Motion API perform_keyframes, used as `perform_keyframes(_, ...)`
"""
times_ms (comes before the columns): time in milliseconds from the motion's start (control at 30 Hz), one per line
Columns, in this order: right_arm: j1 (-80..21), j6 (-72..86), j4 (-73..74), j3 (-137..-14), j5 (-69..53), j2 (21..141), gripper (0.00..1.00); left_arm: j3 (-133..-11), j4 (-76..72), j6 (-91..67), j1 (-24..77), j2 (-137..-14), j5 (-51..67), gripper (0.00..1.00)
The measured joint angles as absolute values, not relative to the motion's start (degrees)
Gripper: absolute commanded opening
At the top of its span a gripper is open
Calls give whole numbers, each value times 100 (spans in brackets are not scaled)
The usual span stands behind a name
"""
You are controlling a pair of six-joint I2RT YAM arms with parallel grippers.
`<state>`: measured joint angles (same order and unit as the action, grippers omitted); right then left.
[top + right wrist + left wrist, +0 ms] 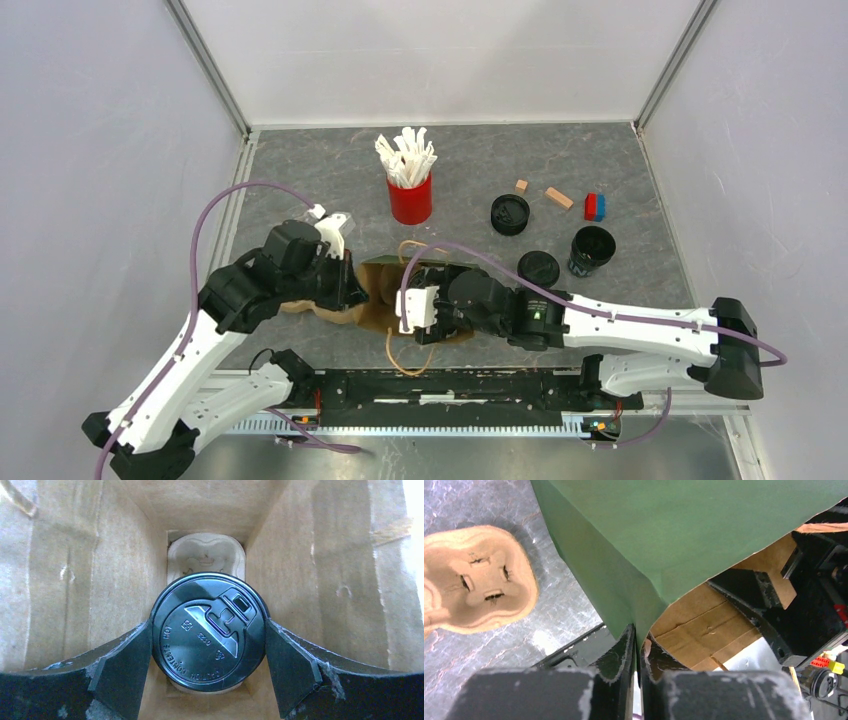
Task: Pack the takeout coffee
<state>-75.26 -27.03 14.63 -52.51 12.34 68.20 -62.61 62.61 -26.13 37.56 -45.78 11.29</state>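
My right gripper is just inside the mouth of the green paper bag, whose brown inner walls fill the right wrist view. Its fingers press on both sides of the takeout coffee, a black cup seen from above by its flat round lid. The cup hangs high over a pulp cup carrier at the bag's bottom. My left gripper is shut on the bag's green edge and holds the mouth open. Both grippers, left and right, meet at the bag.
A second pulp carrier lies left of the bag. A red cup of white sticks stands behind it. To the right are an open black cup, two loose black lids, wooden blocks and a red-blue block.
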Motion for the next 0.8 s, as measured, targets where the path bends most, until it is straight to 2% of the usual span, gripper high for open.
perform_keyframes(233,-7529,-3214,1535,-5435,1140,7030,83,-6036,5596,-2429,3756,-4482,1299,3)
perform_keyframes(500,-7529,-3640,1470,-5743,1125,7218,84,-5717,4681,-2152,3756,-4571,1728,3)
perform_keyframes(800,-7448,-4053,1092,-5408,1175,7323,84,-5494,4619,-2115,3756,-4449,1697,14)
